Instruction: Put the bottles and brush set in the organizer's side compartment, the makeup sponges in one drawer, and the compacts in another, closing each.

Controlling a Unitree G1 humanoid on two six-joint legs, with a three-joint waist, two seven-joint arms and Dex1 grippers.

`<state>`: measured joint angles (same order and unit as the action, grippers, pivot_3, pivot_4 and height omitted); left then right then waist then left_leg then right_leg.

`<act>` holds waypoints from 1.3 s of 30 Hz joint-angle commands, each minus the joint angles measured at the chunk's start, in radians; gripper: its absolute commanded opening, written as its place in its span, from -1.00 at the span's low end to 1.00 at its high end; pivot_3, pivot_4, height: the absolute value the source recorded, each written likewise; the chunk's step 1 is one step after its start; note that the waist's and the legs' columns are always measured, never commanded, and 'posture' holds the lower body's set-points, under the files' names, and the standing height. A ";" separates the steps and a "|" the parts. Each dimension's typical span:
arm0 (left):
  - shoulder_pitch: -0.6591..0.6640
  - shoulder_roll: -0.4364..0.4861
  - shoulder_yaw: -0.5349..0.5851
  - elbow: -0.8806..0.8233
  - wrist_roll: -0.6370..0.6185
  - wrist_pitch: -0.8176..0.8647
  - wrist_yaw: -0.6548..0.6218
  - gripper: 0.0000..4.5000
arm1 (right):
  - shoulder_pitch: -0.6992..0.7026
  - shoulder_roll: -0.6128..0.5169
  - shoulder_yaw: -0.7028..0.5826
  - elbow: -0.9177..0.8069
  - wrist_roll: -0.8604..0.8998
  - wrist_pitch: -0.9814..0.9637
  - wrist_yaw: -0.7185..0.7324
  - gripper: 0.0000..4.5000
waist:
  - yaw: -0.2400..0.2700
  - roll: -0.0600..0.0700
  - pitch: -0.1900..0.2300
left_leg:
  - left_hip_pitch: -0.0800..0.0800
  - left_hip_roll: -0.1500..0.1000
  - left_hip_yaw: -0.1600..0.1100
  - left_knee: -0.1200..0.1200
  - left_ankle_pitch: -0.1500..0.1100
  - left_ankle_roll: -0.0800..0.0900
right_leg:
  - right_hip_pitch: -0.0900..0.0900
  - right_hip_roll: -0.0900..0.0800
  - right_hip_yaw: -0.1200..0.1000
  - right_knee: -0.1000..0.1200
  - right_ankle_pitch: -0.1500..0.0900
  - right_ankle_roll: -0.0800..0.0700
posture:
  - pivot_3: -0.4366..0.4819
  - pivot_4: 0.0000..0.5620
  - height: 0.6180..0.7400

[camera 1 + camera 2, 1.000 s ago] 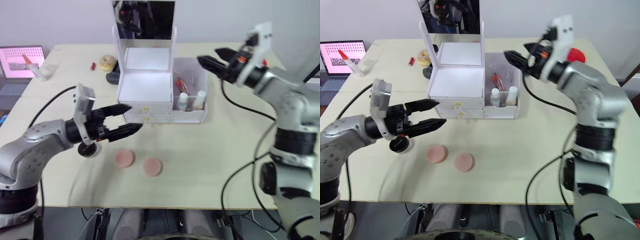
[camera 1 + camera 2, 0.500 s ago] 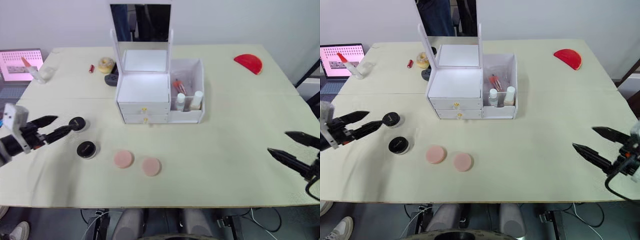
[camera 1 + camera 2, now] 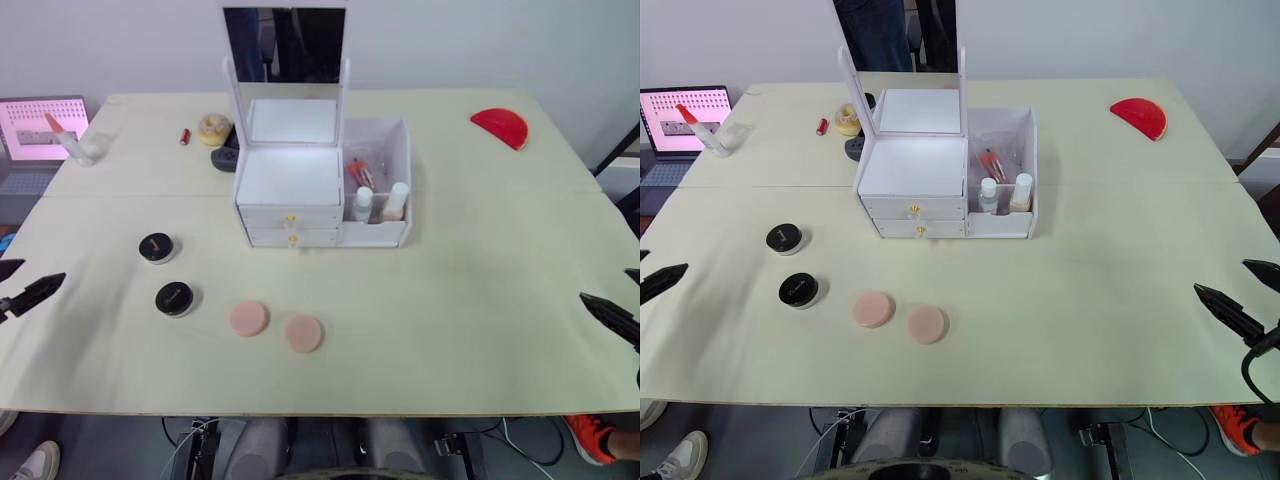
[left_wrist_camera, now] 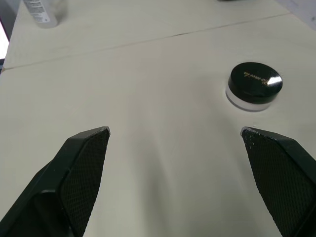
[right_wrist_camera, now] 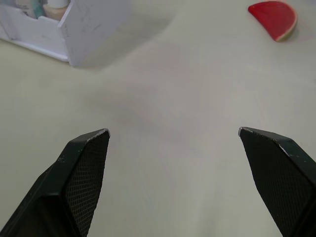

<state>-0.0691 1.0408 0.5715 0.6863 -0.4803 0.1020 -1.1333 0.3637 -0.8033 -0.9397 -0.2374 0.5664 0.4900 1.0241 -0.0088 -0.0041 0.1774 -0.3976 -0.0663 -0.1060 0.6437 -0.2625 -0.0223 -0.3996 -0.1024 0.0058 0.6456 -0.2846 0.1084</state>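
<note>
The white plastic organizer point(image 3: 290, 190) stood near the back of the smooth pale table point(image 3: 450, 300), with its flat shiny mirror point(image 3: 285, 45) standing up. Both little drawers were shut. In the tall side compartment point(image 3: 378, 185) stood the two small bottles point(image 3: 378, 203) with white caps, and the brush set point(image 3: 360, 172) leaned behind them. Two round black compacts point(image 3: 164, 273) lay on the table, left of the drawers. Two soft round pink makeup sponges point(image 3: 275, 326) lay side by side in front of the organizer. A red half-circle piece point(image 3: 500, 127) sat at the far right corner. The left gripper point(image 4: 175, 136) was wide open and held nothing, low at the table's left edge. The right gripper point(image 5: 173, 133) was wide open too, at the right edge.
</note>
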 commanded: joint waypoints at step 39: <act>0.078 -1.063 -0.814 -1.116 0.501 0.064 1.073 1.00 | -0.584 -0.108 0.568 -0.258 0.246 0.321 -0.256 0.97 | 0.050 -0.001 -0.001 | -0.009 -0.003 -0.002 0.008 0.000 0.001 | -0.004 0.005 -0.005 0.001 0.004 0.004 | -0.05 -0.47 1.00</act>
<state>0.0247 -0.0134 -0.2438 -0.4298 0.0110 0.1858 -0.0762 -0.2161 -0.8939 -0.3405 -0.4692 0.8016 0.8141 0.7718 0.0408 -0.0047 0.1767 -0.4063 -0.0692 -0.1075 0.6518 -0.2624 -0.0210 -0.4032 -0.0975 0.0004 0.6468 -0.2808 0.1129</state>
